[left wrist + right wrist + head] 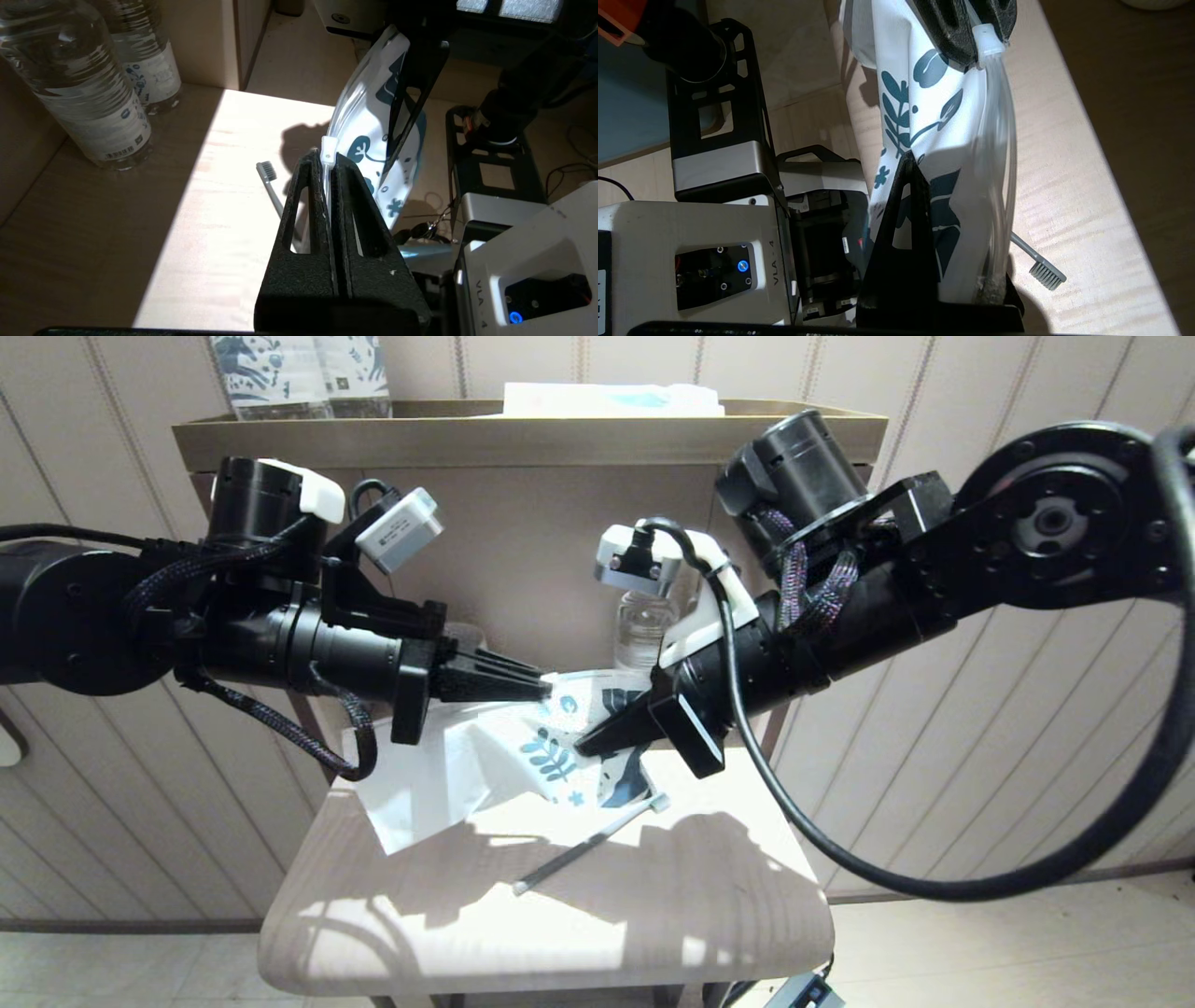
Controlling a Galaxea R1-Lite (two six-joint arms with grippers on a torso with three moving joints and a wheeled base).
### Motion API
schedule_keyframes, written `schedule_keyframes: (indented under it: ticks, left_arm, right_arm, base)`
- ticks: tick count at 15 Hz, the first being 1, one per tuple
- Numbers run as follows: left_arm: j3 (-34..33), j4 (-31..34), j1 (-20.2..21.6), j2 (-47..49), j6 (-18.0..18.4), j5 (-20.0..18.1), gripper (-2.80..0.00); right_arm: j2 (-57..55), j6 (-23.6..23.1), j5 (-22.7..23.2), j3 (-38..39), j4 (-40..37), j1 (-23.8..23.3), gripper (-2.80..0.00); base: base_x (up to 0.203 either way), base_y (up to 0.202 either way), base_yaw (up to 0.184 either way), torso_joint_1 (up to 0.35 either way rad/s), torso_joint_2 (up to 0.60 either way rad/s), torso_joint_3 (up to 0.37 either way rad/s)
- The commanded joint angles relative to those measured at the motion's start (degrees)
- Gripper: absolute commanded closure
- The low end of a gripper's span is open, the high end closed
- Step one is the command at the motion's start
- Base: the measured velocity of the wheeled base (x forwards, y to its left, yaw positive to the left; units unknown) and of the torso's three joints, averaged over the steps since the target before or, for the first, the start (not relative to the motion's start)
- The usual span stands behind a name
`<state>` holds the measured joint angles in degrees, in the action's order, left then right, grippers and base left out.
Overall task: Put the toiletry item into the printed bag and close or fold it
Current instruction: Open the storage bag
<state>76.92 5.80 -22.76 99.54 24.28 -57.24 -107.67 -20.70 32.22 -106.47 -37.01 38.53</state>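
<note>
The printed bag (523, 747), white with dark blue leaves at one end, hangs above the small wooden table (653, 915) between both grippers. My left gripper (546, 689) is shut on its zip strip, right by the white slider (328, 149). My right gripper (583, 747) is shut on the printed end (920, 102), and the plastic drapes over one finger and hides it. The pale grey toothbrush (593, 845) lies loose on the table under the bag. Its bristle head (1045, 273) shows beside the right gripper and also past the left gripper (266, 171).
Clear water bottles (79, 84) stand at the back of the table, one of them behind the right wrist (644, 625). On the shelf above are upright blue-patterned packages (299, 373) and a flat white and light-blue packet (611, 399). The table's front edge is near.
</note>
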Motion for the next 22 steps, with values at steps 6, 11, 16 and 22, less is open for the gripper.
schedule_keyframes:
  ticks: [6,11,16,22]
  left_arm:
    - [-0.02,0.0,0.0,0.17,0.15,-1.91,0.0]
    - [0.05,0.0,0.0,0.4,0.24,-1.82,0.0]
    - [0.07,-0.02,0.0,0.4,0.33,-1.82,0.0]
    - [-0.11,0.0,0.0,0.48,1.21,-1.73,0.0]
  right_arm:
    - [-0.79,-0.14,0.12,0.04,-0.16,0.14,0.0]
    - [-0.18,-0.22,0.12,1.21,-0.25,-0.92,0.0]
    - [1.02,-0.31,0.12,2.66,-0.16,-2.32,0.0]
    - [2.37,-0.31,0.21,3.55,-0.16,-3.03,0.0]
  base:
    - [0.0,0.0,0.0,0.0,0.0,0.0]
    - [0.0,0.0,0.0,0.0,0.0,0.0]
    - [0.0,0.0,0.0,0.0,0.0,0.0]
    - [0.0,0.0,0.0,0.0,0.0,0.0]
